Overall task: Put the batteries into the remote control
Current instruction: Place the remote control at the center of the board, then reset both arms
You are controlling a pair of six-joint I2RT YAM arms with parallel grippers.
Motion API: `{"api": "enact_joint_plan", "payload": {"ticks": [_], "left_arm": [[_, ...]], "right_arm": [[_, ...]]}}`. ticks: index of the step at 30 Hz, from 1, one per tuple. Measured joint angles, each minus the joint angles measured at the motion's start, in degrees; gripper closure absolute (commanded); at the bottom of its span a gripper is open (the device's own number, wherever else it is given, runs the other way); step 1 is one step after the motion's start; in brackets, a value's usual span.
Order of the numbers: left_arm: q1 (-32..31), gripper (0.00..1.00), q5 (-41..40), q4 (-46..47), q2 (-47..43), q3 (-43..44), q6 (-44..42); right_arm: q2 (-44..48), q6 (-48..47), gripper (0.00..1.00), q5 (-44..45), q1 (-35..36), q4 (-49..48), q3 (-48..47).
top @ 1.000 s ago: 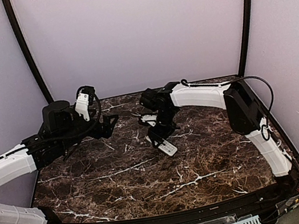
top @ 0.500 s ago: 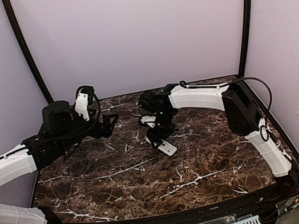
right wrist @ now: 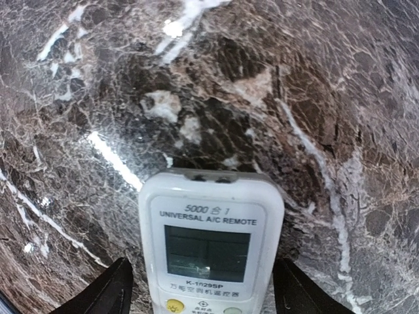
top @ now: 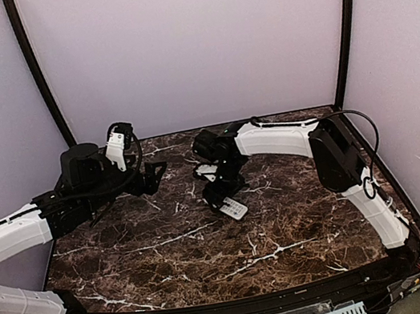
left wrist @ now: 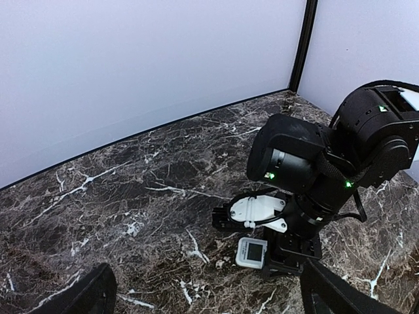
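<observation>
The remote control (right wrist: 211, 242) lies face up on the marble table, its white face with the little screen showing. My right gripper (right wrist: 204, 282) hangs straight over it, open, with one dark finger on each side of the remote and a thin gap on the left. From above, the remote (top: 234, 208) pokes out beneath the right gripper (top: 222, 197). In the left wrist view the remote (left wrist: 252, 252) sits under the right wrist. My left gripper (top: 155, 171) hovers open at the back left, holding nothing. The batteries are out of view.
The dark marble table (top: 170, 253) is closed in by pale walls and black corner posts (top: 37, 74). The right arm (top: 288, 137) reaches in from the right across the back. The left arm (top: 12, 236) lies along the left side.
The right gripper's fingers have spread apart from the remote's sides. The right wrist has shifted slightly left. The left arm has stayed still.
</observation>
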State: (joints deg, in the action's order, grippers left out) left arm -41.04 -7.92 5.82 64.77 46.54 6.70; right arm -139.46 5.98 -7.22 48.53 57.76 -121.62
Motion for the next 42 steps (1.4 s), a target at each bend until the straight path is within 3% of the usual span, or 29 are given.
{"api": "enact_joint_plan", "payload": {"ticks": [6, 11, 20, 28, 36, 42], "left_arm": [[0.02, 0.01, -0.02, -0.61, 0.15, 0.24, 0.24], [1.49, 0.01, 1.55, -4.66, 2.34, 3.63, 2.49], [11.74, 0.01, 12.24, -11.96, 9.33, 10.93, 9.01], [13.86, 0.01, 16.94, -17.03, 19.15, 16.41, 10.84], [13.86, 0.01, 21.03, -16.59, 24.06, 9.55, 12.87], [13.84, 0.01, 21.42, -14.23, 24.04, 2.60, 13.66]], "right_arm": [[0.24, 0.22, 0.12, -0.04, 0.24, -1.18, 0.20], [4.55, 0.39, 0.03, -1.49, -0.33, -5.25, 6.12], [28.98, 0.57, 0.01, -3.74, -8.07, -21.18, 26.80], [44.98, 2.10, 0.01, -7.45, -19.87, -37.53, 47.78], [51.60, 5.68, 0.01, -12.50, -21.11, -52.43, 69.13], [52.92, 8.79, 0.02, -15.13, -21.11, -60.24, 79.28]]}}
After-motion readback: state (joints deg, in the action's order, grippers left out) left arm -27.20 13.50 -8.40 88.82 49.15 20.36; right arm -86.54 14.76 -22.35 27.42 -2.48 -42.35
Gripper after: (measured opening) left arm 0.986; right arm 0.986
